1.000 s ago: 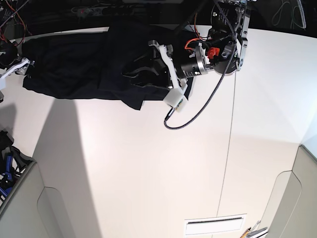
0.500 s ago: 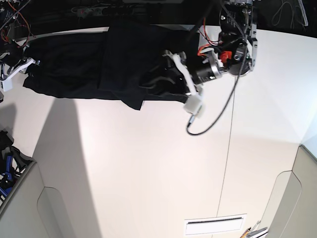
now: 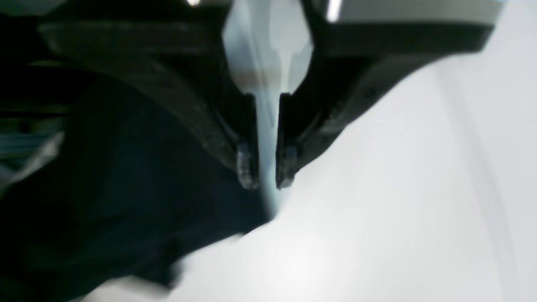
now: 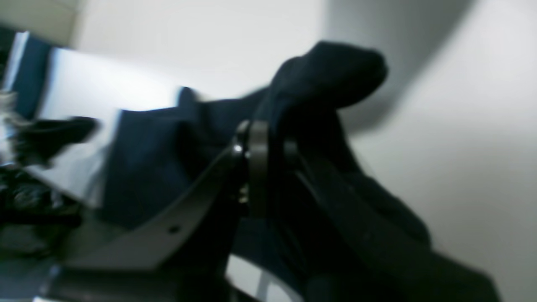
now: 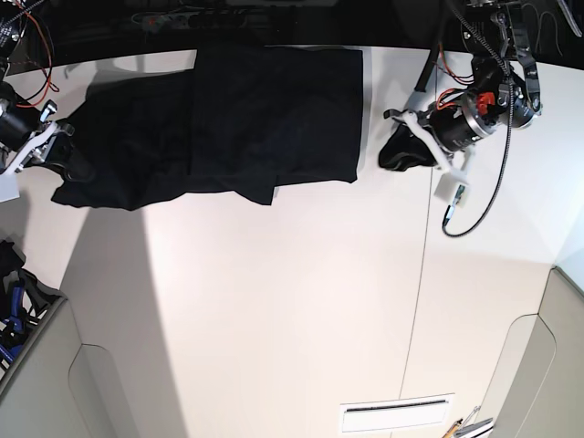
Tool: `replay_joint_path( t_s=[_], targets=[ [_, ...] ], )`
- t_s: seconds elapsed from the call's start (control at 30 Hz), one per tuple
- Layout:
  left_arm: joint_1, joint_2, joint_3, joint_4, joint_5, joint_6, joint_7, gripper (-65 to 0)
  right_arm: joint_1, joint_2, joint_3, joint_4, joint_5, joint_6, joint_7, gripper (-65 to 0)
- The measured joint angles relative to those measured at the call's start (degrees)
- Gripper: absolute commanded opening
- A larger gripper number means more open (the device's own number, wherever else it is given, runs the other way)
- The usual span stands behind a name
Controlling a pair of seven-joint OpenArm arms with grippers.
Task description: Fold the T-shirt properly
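The black T-shirt lies spread along the back of the white table, with a doubled panel at its right half. My right gripper is at the shirt's left end. In the right wrist view its fingers are shut on a bunched fold of the T-shirt. My left gripper sits just past the shirt's right edge, off the cloth. In the left wrist view its fingertips stand a thin slit apart with bare table showing between them. The T-shirt lies to their left.
A dark strip with cables runs behind the table's back edge. A braided cable loops down from the left arm. A seam crosses the table, and a white slotted plate lies near the front. Blue-black clutter sits at the left.
My left gripper left its place above the shirt's folded part, moved right off the cloth and narrowed its jaws. My right gripper closed on the shirt's left end. The folded panel now lies flat.
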Motion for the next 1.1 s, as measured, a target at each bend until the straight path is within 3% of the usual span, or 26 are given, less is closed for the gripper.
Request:
replay_joint_path(
  t_s=[0.07,0.23,0.5,0.6,0.77,0.9,1.0,1.1],
  targets=[
    [1.4,-0.9,0.0,0.0,1.8,1.6,0.0,-56.6,0.0,-1.6,0.0,1.9,4.3,0.1,-2.4,-65.0],
    [3.8,-0.9,0.0,0.0,2.7,1.7,0.0,-56.6,0.0,-7.5,-1.0,3.9,17.3,0.2,-8.7,-65.0],
    [4.1,-0.9,0.2,0.0,2.6,1.9,0.0,-56.6,-0.4,-13.3,-16.7,4.2,17.4,1.3,-9.1,-65.0],
    [4.1,-0.9,0.2,0.0,2.6,1.9,0.0,-56.6,-0.4,-14.8,-23.4,4.2,17.2,1.4,-6.2,-65.0],
    [4.4,-0.9,0.2,0.0,2.7,2.5,0.0,-56.6,0.0,-17.3,-33.6,4.1,-0.6,1.4,5.4,-65.0],
    [4.4,-0.9,0.2,0.0,2.6,2.5,0.0,-56.6,0.1,-17.3,-41.5,4.0,-14.0,1.2,16.5,-65.0],
    [4.4,-0.9,0.2,0.0,2.6,2.5,0.0,-56.6,1.2,-17.3,-46.8,4.0,-19.5,1.2,17.7,-65.0],
    [4.4,-0.9,0.2,0.0,2.6,2.5,0.0,-56.6,2.6,-17.3,-51.4,3.8,-21.1,1.2,18.0,-65.0]
  ],
)
